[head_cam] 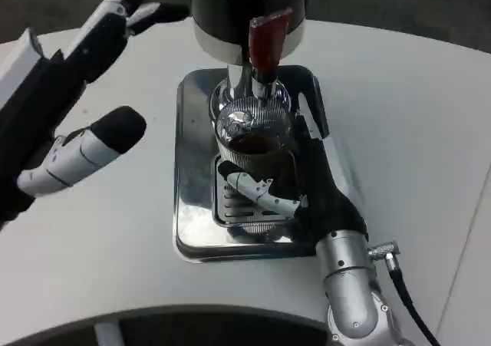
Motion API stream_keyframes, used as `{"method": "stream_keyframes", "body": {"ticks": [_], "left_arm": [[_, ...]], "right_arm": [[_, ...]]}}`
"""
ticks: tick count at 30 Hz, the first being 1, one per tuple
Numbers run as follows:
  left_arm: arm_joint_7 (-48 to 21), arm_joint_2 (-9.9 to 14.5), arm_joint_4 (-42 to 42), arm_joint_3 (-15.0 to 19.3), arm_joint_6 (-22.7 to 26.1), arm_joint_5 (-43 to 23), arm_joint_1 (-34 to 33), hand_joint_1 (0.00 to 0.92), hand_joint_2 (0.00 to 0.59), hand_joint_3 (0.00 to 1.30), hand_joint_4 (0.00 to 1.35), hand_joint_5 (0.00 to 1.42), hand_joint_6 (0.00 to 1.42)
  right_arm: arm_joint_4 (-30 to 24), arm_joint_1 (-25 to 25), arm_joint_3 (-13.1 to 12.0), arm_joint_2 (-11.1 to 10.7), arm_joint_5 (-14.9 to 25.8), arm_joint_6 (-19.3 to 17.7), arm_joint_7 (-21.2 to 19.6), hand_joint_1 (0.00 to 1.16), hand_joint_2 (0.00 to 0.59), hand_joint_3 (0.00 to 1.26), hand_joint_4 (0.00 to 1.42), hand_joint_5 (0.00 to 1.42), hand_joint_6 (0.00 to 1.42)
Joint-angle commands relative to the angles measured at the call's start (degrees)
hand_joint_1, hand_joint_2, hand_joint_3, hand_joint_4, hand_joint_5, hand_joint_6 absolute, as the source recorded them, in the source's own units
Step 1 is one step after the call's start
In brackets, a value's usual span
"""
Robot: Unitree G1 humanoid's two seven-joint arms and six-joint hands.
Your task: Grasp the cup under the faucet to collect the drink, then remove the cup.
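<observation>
The left robot hand hovers above the white bench, fingers spread wide, holding nothing. Above the steel drip tray, under the faucet with its red lever, is the cup of dark drink, gripped by the right robot hand.

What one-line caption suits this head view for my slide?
Right hand holds a cup of dark drink under the faucet; left hand open, raised aside.
</observation>
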Motion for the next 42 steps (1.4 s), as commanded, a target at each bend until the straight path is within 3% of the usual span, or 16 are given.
{"method": "stream_keyframes", "body": {"ticks": [1,6,13,18,20,23,28,35,42], "left_arm": [[0.8,1.2,0.5,1.8,0.7,0.5,2.6,0.0,0.168,0.03,0.0,0.14,0.09],[1.2,1.4,0.4,2.7,1.3,0.6,4.2,0.0,0.169,0.03,0.0,0.14,0.1],[1.2,1.6,0.4,3.4,2.0,0.5,5.2,0.0,0.171,0.04,0.0,0.14,0.09],[1.2,1.7,0.7,3.4,2.4,0.5,5.0,0.0,0.171,0.04,0.0,0.14,0.09],[1.2,1.7,0.6,3.3,2.7,0.6,5.0,0.0,0.172,0.04,0.0,0.14,0.09],[1.2,1.8,0.3,3.2,3.0,0.7,5.2,0.0,0.172,0.04,0.0,0.14,0.09],[1.1,2.0,0.1,3.4,3.3,1.0,5.5,0.0,0.173,0.04,0.0,0.13,0.09],[0.9,2.1,-0.5,3.2,3.7,1.3,5.6,0.0,0.171,0.04,0.0,0.13,0.09],[0.8,2.5,-1.0,2.8,3.4,2.6,5.9,0.0,0.163,0.02,0.0,0.12,0.07]], "right_arm": [[3.1,-0.4,0.6,0.9,0.9,-0.6,0.3,0.76,0.169,0.0,0.0,0.02,0.2],[6.3,-1.8,0.4,1.4,1.4,-1.4,-0.7,0.76,0.169,0.0,0.0,0.02,0.21],[11.0,-3.7,-0.9,2.7,2.8,-3.9,-3.6,0.84,0.17,0.08,0.17,0.17,0.35],[13.7,-4.5,-1.6,3.5,3.7,-6.4,-6.3,0.94,0.193,0.33,0.47,0.47,0.68],[14.8,-4.9,-2.0,3.8,4.3,-7.6,-7.4,0.96,0.189,0.37,0.53,0.53,0.73],[16.1,-5.5,-2.4,4.1,5.0,-9.2,-9.0,1.03,0.191,0.47,0.63,0.69,0.95],[17.7,-6.1,-2.7,4.3,5.6,-11.7,-11.2,1.11,0.166,0.58,0.71,0.83,1.12],[17.3,-5.9,-2.4,4.2,5.5,-12.7,-13.3,1.14,0.089,0.65,0.8,0.89,1.24],[14.7,-4.8,-1.5,3.6,4.2,-13.4,-14.7,1.15,0.085,0.67,0.83,0.91,1.29]]}}
